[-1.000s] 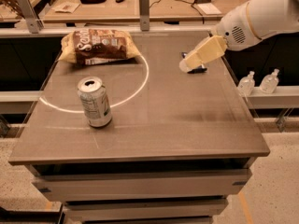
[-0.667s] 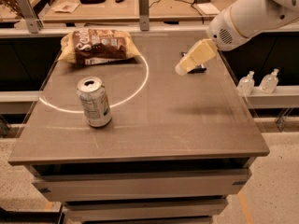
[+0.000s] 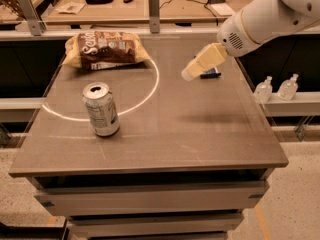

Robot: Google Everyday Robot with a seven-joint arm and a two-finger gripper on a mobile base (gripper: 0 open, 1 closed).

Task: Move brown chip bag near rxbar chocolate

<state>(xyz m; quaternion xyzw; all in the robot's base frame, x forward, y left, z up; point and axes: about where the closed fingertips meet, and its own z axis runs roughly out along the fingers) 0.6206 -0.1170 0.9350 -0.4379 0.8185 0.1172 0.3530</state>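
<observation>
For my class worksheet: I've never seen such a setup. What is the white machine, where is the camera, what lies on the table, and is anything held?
The white shape at upper right is a robot arm; its tan tip is the gripper, hovering over the table's right rear. One camera looks down from the front; its mount is unknown. On the table: a brown chip bag at rear left, a silver can standing front left, and a small dark rxbar chocolate beside the gripper. Nothing is visibly held.
</observation>
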